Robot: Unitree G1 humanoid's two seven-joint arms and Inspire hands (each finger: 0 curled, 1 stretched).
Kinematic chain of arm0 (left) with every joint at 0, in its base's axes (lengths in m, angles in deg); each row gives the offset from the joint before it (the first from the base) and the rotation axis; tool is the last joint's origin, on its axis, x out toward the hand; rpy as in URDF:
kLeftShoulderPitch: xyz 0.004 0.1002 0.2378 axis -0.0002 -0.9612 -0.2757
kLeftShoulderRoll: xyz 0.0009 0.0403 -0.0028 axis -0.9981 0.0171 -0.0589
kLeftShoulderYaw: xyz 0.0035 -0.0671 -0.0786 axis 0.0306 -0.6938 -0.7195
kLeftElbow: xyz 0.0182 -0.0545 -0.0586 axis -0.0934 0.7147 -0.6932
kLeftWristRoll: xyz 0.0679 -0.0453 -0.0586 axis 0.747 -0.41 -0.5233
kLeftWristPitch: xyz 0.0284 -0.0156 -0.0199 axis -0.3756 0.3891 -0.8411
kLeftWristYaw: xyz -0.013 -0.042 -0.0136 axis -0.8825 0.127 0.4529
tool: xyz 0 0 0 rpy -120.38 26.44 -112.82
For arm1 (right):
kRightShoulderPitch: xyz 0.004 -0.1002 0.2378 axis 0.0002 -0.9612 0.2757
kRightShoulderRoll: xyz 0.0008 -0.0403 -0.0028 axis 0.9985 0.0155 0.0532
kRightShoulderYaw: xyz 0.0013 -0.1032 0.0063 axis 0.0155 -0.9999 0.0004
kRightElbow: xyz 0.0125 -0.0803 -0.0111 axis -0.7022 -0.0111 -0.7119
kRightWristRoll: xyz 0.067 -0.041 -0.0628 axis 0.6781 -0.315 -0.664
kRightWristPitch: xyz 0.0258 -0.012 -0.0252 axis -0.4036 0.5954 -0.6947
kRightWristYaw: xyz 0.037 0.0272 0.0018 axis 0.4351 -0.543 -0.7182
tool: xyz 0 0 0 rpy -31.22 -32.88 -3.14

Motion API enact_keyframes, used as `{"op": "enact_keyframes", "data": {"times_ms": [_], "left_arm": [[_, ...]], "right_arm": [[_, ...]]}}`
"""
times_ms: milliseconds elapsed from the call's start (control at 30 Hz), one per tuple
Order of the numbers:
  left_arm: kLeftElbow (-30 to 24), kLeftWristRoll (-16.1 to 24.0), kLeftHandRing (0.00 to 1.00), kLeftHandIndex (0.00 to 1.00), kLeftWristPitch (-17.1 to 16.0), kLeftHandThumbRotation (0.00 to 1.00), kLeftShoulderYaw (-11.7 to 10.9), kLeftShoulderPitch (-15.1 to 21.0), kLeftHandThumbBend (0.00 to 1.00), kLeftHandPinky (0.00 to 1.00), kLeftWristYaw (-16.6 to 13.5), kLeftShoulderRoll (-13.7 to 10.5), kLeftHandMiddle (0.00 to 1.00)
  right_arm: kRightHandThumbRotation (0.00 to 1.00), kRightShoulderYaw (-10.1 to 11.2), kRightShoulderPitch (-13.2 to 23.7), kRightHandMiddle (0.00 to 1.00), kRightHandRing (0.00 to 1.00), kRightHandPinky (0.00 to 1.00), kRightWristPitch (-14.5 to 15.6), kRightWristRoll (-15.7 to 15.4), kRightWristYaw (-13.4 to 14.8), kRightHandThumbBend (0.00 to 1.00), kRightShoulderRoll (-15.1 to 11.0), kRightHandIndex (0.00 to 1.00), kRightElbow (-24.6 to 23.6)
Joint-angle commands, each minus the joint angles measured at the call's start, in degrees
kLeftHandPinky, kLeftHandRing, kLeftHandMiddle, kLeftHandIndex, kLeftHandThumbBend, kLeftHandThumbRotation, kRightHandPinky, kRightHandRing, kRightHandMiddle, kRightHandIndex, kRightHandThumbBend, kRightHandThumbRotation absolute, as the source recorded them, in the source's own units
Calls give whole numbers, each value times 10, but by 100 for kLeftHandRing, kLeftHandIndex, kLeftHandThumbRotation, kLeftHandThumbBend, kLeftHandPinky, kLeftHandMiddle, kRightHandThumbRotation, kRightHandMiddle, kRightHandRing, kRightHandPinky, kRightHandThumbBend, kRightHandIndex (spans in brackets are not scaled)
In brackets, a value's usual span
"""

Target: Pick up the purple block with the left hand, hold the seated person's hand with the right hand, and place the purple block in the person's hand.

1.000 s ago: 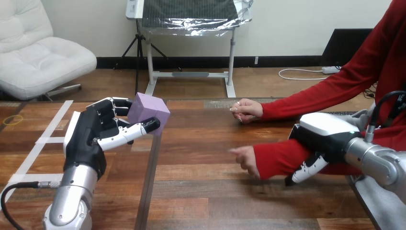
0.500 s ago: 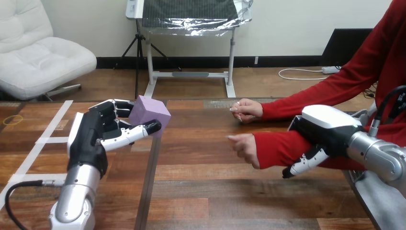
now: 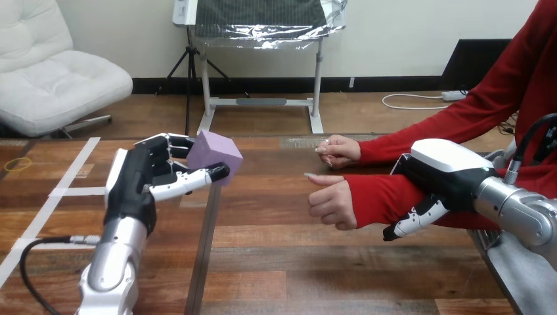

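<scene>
Brown wooden plank table (image 3: 295, 262), cut from near edge to far edge by a dark narrow seam (image 3: 200, 262). Left of the seam, white tape strips (image 3: 72, 167) flat on the wood, one crossing the other. Far left of the seam, a small yellow ring (image 3: 18, 164), lying flat.

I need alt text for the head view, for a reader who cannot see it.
The robot's left hand holds a purple block above the wooden table. Its right hand curls round the red-sleeved forearm of a person at the right; the person's hand is loosely closed, apart from the block.
</scene>
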Motion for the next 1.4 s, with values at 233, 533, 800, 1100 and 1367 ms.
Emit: {"op": "enact_keyframes", "data": {"times_ms": [233, 533, 800, 1100, 1367], "left_arm": [[88, 19, 31, 38, -52, 0, 12, 118, 64, 26, -4, -4, 37], [131, 25, 33, 39, -49, 0, 15, 147, 63, 28, -20, 4, 38], [169, 25, 32, 40, -63, 0, 16, 170, 62, 27, -25, 12, 38], [203, 28, 32, 40, -61, 0, 19, 194, 62, 27, -27, 20, 38], [217, 30, 32, 41, -54, 0, 23, 207, 62, 28, -31, 28, 38]], "right_arm": [[30, 43, 20, 18, 13, 9, -15, 41, -9, 82, -18, 19, -70], [29, 48, 13, 18, 13, 9, -9, 48, -19, 82, -18, 19, -88], [30, 49, 11, 19, 13, 9, -8, 48, -21, 82, -15, 19, -95], [28, 50, 10, 20, 15, 11, 5, 51, -33, 82, -8, 21, -103], [28, 48, 12, 24, 18, 14, 19, 50, -42, 82, -3, 24, -114]]}}
